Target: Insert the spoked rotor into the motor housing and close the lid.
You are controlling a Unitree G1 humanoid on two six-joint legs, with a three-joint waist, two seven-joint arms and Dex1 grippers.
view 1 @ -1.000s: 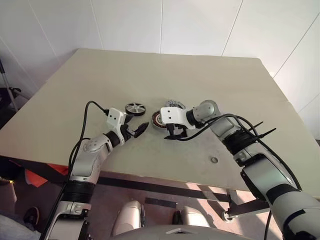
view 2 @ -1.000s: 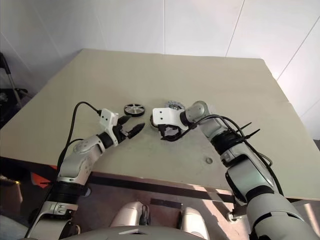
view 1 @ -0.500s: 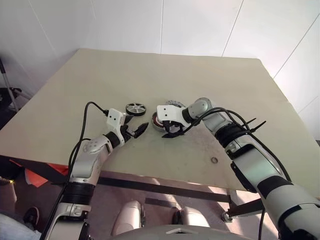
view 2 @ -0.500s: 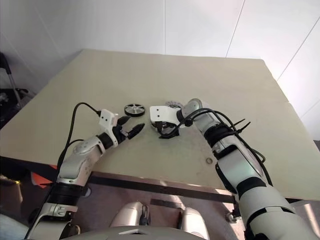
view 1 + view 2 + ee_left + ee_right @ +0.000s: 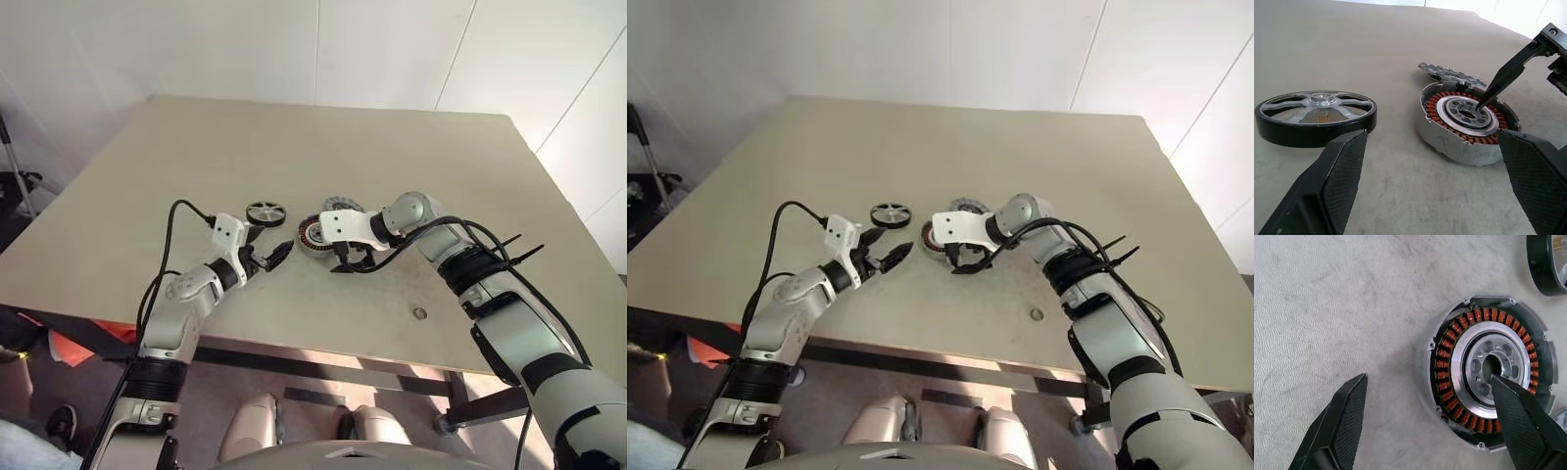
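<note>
The spoked rotor (image 5: pixel 265 212), black-rimmed with silver spokes, lies flat on the table left of the motor housing (image 5: pixel 312 235). The housing's copper windings and silver hub face up (image 5: pixel 1488 391). The ribbed grey lid (image 5: pixel 341 204) lies just behind it, its edge propped against the housing (image 5: pixel 1449 74). My right gripper (image 5: pixel 1428 378) is open over the housing's near side, one fingertip (image 5: pixel 1484 102) at the hub's centre hole, the other over bare table. My left gripper (image 5: pixel 1432 134) is open and empty, low over the table, pointing between rotor (image 5: pixel 1315 117) and housing.
A tiny metal washer ring (image 5: pixel 419 313) lies near the table's front edge on the right. The beige table (image 5: pixel 323 137) stretches bare behind the parts. White walls stand behind it, and its front edge runs close under both arms.
The right forearm swung slightly left and back right while its gripper stayed over the housing. The left arm and all three parts have not moved.
</note>
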